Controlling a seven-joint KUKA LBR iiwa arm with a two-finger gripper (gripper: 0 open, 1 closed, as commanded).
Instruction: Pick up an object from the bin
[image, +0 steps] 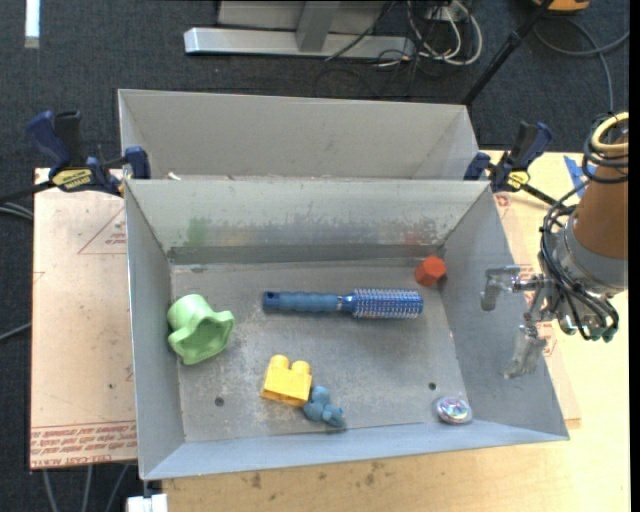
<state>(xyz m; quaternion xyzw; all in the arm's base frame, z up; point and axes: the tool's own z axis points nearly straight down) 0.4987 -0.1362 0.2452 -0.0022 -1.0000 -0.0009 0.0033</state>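
Camera view: the one view, looking down on the bin
Claw: the claw (508, 325) hangs over the right sloping wall of the grey bin (300, 215), to the right of the blue hairbrush (343, 302). Its two metal fingers are spread apart and nothing is between them.
Nearest long thing: the blue hairbrush lies flat on the bin floor. Its long axis runs left to right across the view, with the handle to the left and the bristle head to the right, towards the claw.
Just off the brush head: a red piece (431, 270) sits above and to the right of it, close to the back wall.
Below the brush head: a silver disc (453, 409) lies near the front right corner, well apart from the brush.
Below the handle: a yellow block (287, 381) touches a small blue thing (324, 408).
Left of the handle: a green moulded piece (198, 327) lies apart from it.
Between claw and brush head: bare bin floor and wall.
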